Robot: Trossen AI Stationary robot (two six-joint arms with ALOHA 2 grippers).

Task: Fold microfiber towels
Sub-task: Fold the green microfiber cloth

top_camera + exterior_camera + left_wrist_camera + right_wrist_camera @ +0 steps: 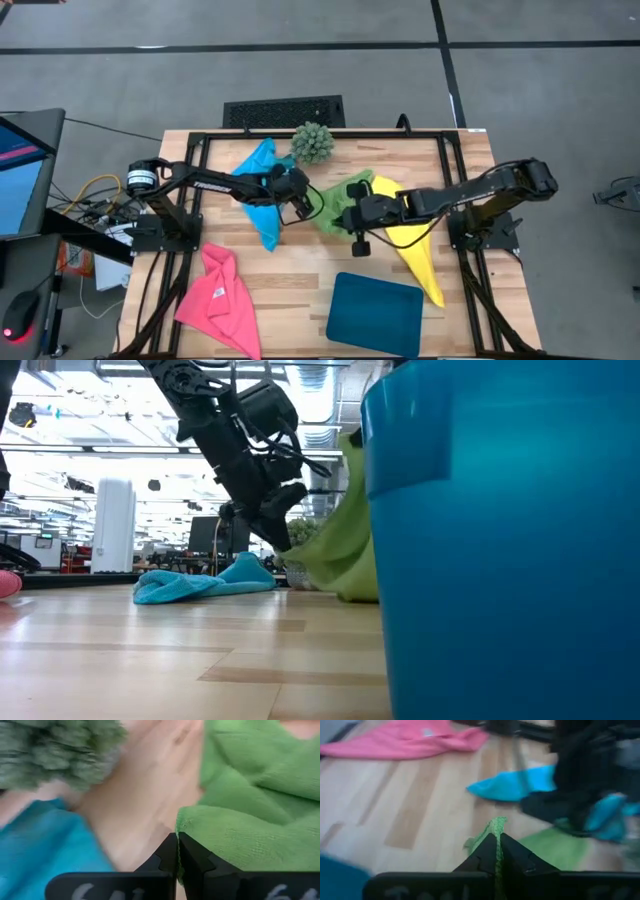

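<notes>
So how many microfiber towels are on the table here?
4. The blue towel lies under the left arm, the green towel is at centre, pinched by both grippers, the yellow towel is under the right arm, and the pink towel is at the near-left corner.

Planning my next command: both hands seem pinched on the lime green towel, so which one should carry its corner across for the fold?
Probably right. The right hand is shut on a free corner of the lime green towel, with bare table ahead. The left hand pinches an edge hemmed in by the blue towel and plant.

Four towels (263, 190), one tray (374, 309), one plant (312, 142)
</notes>
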